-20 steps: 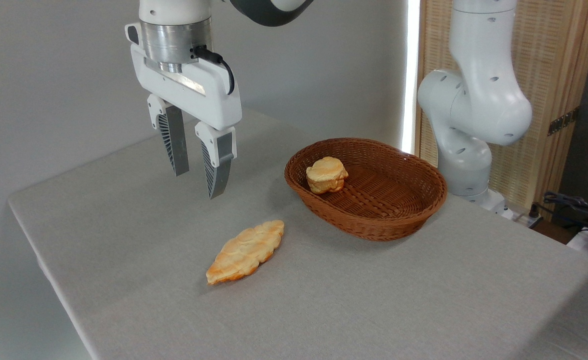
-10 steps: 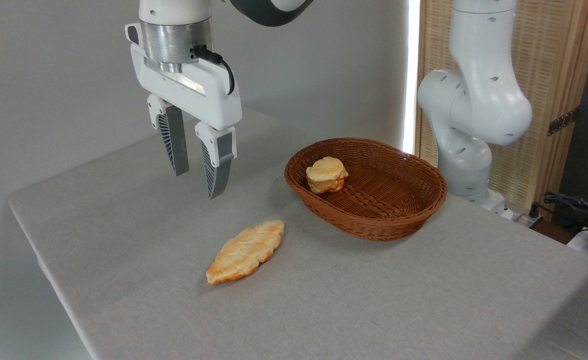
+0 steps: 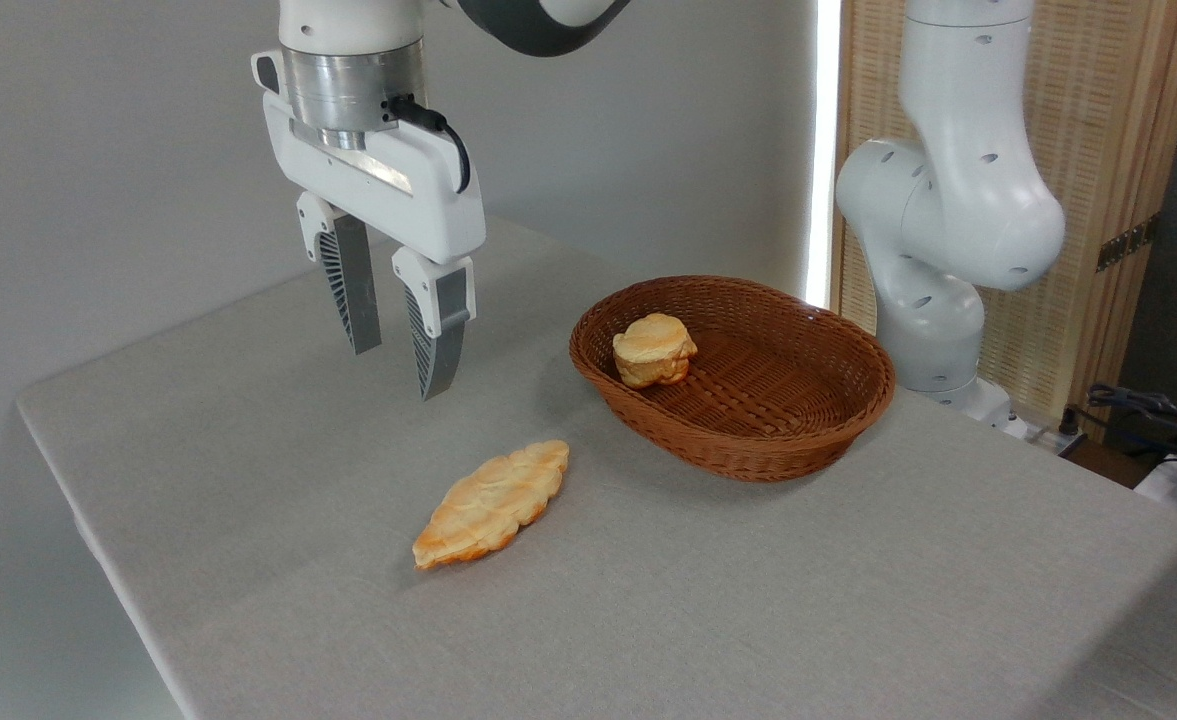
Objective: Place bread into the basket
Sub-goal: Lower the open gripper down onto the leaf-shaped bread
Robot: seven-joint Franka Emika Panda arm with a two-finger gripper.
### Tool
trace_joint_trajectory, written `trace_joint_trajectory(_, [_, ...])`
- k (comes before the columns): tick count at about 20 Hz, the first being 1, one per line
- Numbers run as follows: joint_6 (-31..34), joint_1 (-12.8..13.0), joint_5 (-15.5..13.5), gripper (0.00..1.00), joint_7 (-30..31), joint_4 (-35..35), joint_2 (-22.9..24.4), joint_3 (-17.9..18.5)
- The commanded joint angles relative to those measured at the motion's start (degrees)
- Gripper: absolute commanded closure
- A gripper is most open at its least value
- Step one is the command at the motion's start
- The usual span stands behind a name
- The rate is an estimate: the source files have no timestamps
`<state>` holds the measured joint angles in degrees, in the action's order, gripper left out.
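We find the bread (image 3: 491, 504) lying flat on the table (image 3: 848, 600), in front of and to the left of the basket (image 3: 733, 440), apart from it. A bun (image 3: 654, 350) sits in the basket at its left end. The gripper (image 3: 398, 372) hangs above the table, behind the bread and left of the basket, touching neither.

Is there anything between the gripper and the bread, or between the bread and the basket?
Nothing visible. The open gripper hangs above bare table, up and left of the bread. Bare cloth lies between bread and basket. A bun sits at the basket's left end; the rest is free.
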<state>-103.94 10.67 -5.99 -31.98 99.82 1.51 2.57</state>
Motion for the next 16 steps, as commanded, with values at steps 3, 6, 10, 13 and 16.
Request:
trace_joint_trajectory(3, [0.2,0.1,0.2,0.0,-5.4,3.2,-0.3,0.6])
trace_joint_trajectory(6, [0.1,0.1,0.4,0.0,-7.0,4.8,-0.5,0.6])
trace_joint_trajectory(10, [-0.7,0.1,0.5,0.0,-9.5,7.1,-1.4,0.6])
trace_joint_trajectory(13, [-3.1,0.1,0.5,0.0,-9.4,9.9,-1.9,0.6])
trace_joint_trajectory(16, [-4.7,0.1,0.5,0.0,-9.4,11.6,-2.7,0.6])
